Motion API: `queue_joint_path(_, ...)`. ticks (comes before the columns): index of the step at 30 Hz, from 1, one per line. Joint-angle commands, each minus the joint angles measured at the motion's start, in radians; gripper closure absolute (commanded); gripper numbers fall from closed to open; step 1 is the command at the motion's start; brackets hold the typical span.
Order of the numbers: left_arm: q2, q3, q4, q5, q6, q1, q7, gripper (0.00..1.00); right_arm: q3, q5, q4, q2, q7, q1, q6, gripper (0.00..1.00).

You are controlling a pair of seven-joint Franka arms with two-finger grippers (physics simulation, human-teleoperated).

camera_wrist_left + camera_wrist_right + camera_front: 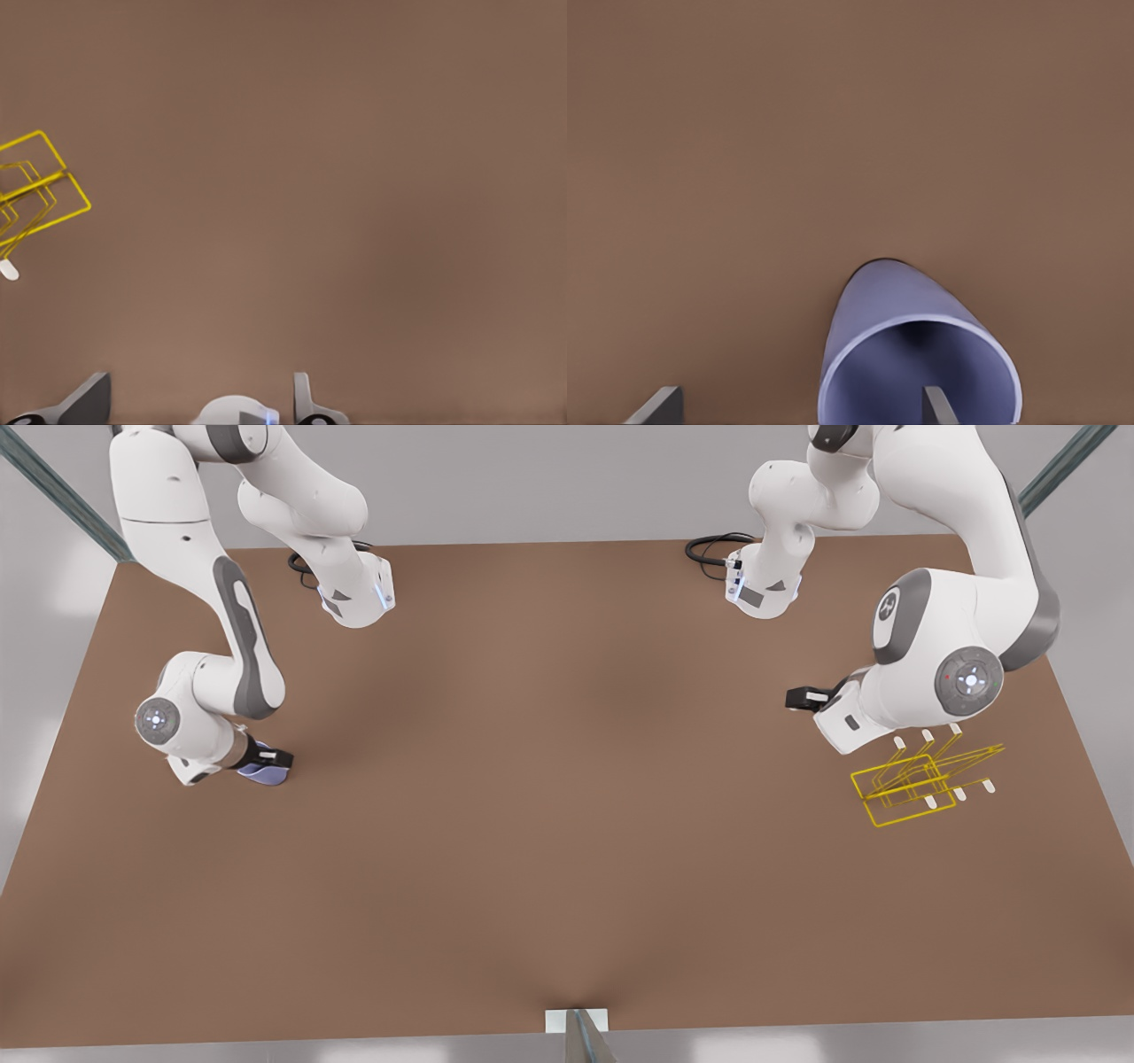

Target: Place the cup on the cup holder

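Front view: right gripper [270, 764] at lower left, fingers spread astride one wall of the cup [264, 775] lying on the table [567, 824] | left gripper [795, 699] waits open beside cup holder [921, 784], right | advice: centre on the wall, close squarely.
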Motion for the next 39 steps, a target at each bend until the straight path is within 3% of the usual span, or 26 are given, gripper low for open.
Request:
queue_joint_path(1,-0.001,0.000,0.001,0.001,-0.009,0.000,-0.002,0.00,-0.001,0.001,-0.021,0.001,-0.009,-0.001,0.113,0.00)
queue_joint_path(5,-0.001,0.000,0.001,-0.002,-0.009,0.000,-0.002,0.00,-0.003,0.001,-0.026,0.032,-0.009,-0.002,0.116,0.00)
queue_joint_path(7,-0.001,-0.001,0.001,-0.004,-0.015,0.000,-0.002,0.00,-0.006,0.001,-0.023,0.041,-0.005,-0.004,0.150,0.35)
queue_joint_path(8,-0.001,-0.004,0.001,-0.006,-0.018,0.000,-0.002,0.00,-0.006,0.001,-0.021,0.046,-0.005,-0.005,0.156,0.44)
queue_joint_path(12,-0.002,-0.006,0.001,-0.006,-0.018,0.000,-0.004,0.00,-0.016,0.001,-0.020,0.047,-0.005,-0.011,0.156,0.70)
queue_joint_path(14,-0.002,-0.006,0.001,-0.006,-0.018,0.000,-0.004,0.00,-0.021,0.001,-0.020,0.046,-0.005,-0.019,0.150,0.79)
queue_joint_path(19,0.001,-0.007,0.001,-0.006,-0.018,0.000,-0.004,0.00,-0.021,0.000,-0.018,0.035,-0.008,-0.022,0.135,0.79)
queue_joint_path(24,0.001,-0.007,0.001,-0.006,-0.018,-0.001,-0.004,0.00,0.011,0.017,0.178,-0.020,0.006,0.053,-0.198,0.79)
queue_joint_path(32,0.002,-0.007,0.001,-0.004,-0.041,-0.003,-0.004,0.00,0.326,0.369,0.448,0.109,0.689,0.144,-0.256,0.79)
queue_joint_path(36,0.002,-0.007,-0.001,-0.004,-0.041,-0.005,-0.004,0.00,0.418,0.606,0.632,0.234,0.890,0.180,-0.236,0.79)
queue_joint_path(39,0.002,-0.007,-0.001,-0.004,-0.041,-0.005,-0.004,0.00,0.497,0.845,0.700,0.332,0.906,0.229,-0.035,0.79)
